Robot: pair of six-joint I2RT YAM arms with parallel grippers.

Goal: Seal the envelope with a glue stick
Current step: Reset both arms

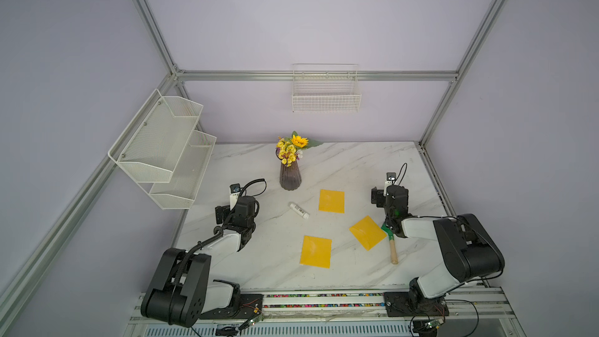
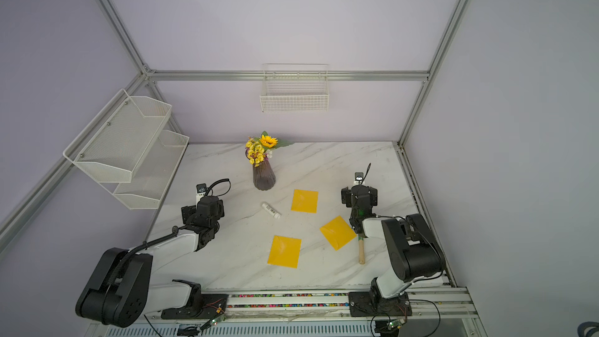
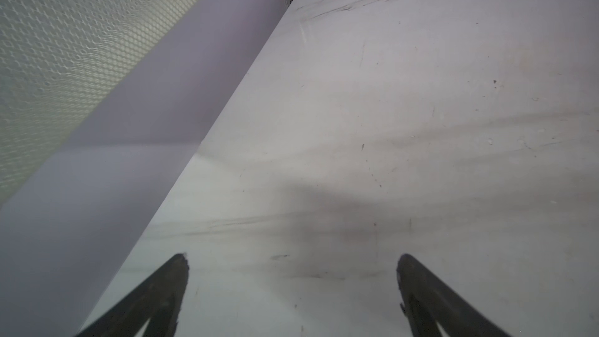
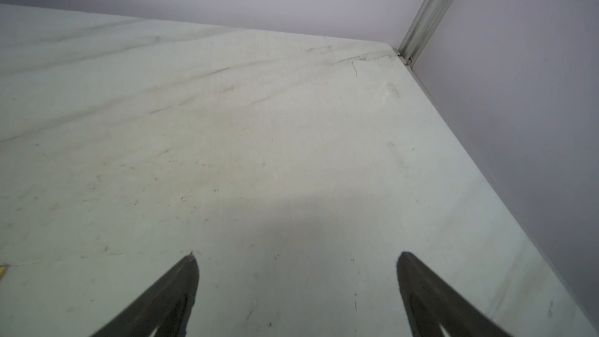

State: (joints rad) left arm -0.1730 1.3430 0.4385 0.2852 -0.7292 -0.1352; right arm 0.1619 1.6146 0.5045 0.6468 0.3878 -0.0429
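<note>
The glue stick [image 1: 299, 210] [image 2: 271, 210], a small white cylinder with a dark label, lies on the marble table between both arms. Three flat yellow envelopes lie near it: one at the back [image 1: 331, 201] [image 2: 304, 201], one on the right [image 1: 368, 232] [image 2: 337, 232], one at the front [image 1: 316, 251] [image 2: 284, 251]. My left gripper [image 1: 223, 214] [image 3: 293, 259] hovers left of the glue stick, open and empty over bare table. Right of the envelopes, my right gripper [image 1: 378, 197] [image 4: 296, 257] is open and empty too. Neither wrist view shows the glue stick.
A green rake with a wooden handle [image 1: 393, 251] [image 2: 361, 251] lies beside the right envelope, partly under the right arm. A dark vase of yellow flowers [image 1: 290, 176] stands behind the glue stick. A wire basket [image 1: 326, 92] and mesh shelves [image 1: 162, 147] hang on the walls.
</note>
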